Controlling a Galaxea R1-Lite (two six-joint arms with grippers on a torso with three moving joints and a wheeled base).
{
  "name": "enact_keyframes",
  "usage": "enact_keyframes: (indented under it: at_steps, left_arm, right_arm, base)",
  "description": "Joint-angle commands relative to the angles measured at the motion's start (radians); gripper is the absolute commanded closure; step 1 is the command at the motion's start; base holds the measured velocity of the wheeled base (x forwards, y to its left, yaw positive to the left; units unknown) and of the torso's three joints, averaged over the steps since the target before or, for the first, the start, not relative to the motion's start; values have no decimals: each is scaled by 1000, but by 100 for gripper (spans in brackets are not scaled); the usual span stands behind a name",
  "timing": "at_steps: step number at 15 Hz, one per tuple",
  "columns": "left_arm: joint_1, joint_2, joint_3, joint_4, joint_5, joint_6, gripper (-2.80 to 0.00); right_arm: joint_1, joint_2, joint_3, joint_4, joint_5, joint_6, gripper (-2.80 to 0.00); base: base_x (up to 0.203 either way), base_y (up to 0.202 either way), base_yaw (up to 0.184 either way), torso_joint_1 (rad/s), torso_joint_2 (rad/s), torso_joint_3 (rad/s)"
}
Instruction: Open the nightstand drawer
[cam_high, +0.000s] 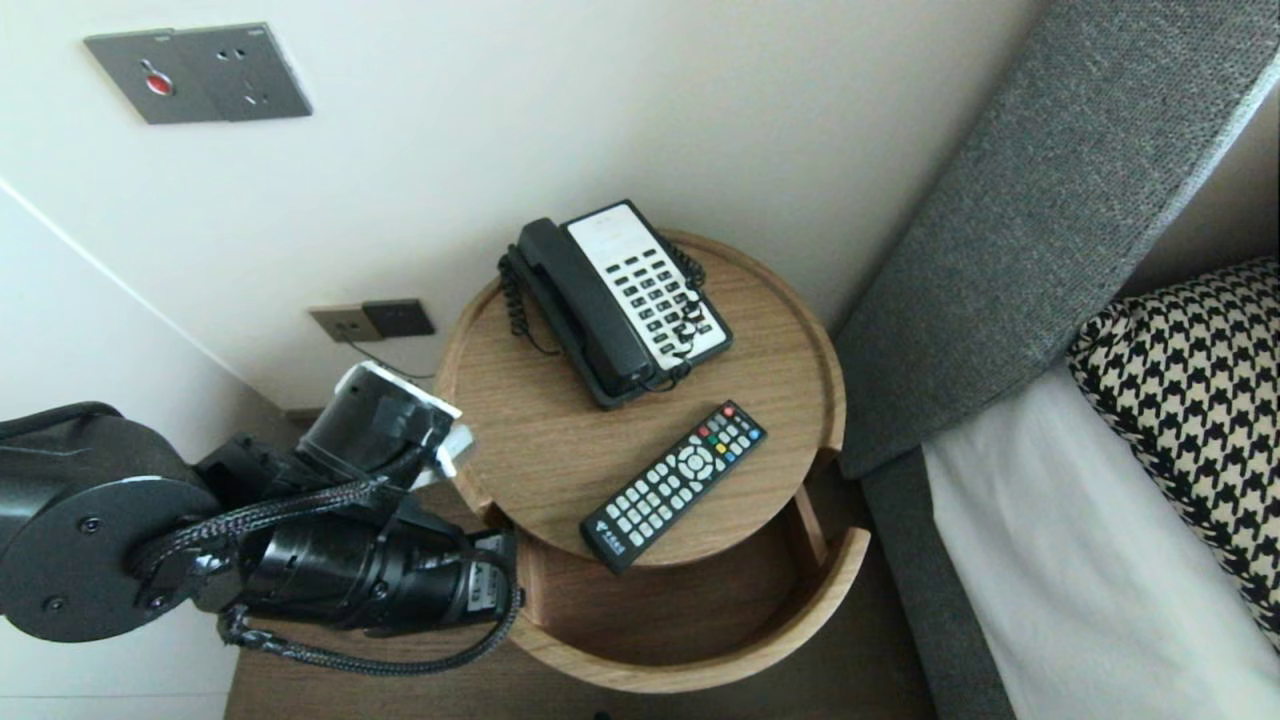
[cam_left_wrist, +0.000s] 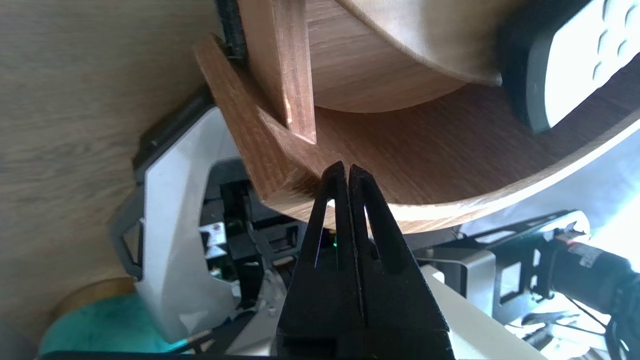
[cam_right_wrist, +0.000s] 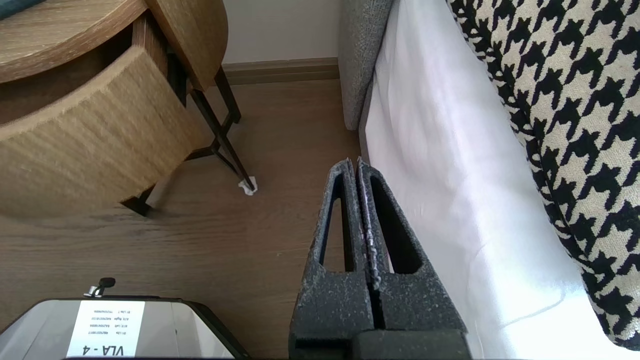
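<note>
Now the left gripper (cam_left_wrist: 345, 167) is closed and empty, with its tips at the left end of the drawer (cam_high: 700, 665), which stands open under the nightstand (cam_high: 520, 440) top. The drawer looks like stiff, smooth wood and probably slides lightly; the rim of its curved front seems the best place to hold. The right gripper (cam_right_wrist: 356, 162) hangs closed beside the bed (cam_right_wrist: 450, 175).

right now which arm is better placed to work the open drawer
Left, probably. The left gripper, shut, has its tips at the curved front wall of the drawer. The right gripper, also shut, hangs low over the floor beside the bed, apart from the drawer.
</note>
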Motion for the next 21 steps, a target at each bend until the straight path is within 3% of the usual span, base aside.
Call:
enact_keyframes:
  at_steps: [1, 13, 15, 21]
  left_arm:
    - [-26, -12, 37, -28, 0, -16, 0]
    - [-136, -36, 212, -129, 1, -56, 0]
    - [-143, -45, 253, -186, 17, -55, 0]
    - [-158, -77, 315, -189, 10, -51, 0]
  right_arm:
    - [0, -2, 0, 0, 0, 0, 0]
    - [0, -2, 0, 0, 0, -1, 0]
    - [0, -2, 0, 0, 0, 0, 0]
    - [0, -2, 0, 0, 0, 0, 0]
  base:
    - [0, 0, 0, 0, 0, 0]
    - [0, 0, 0, 0, 0, 0]
    - [0, 0, 0, 0, 0, 0]
    - [0, 0, 0, 0, 0, 0]
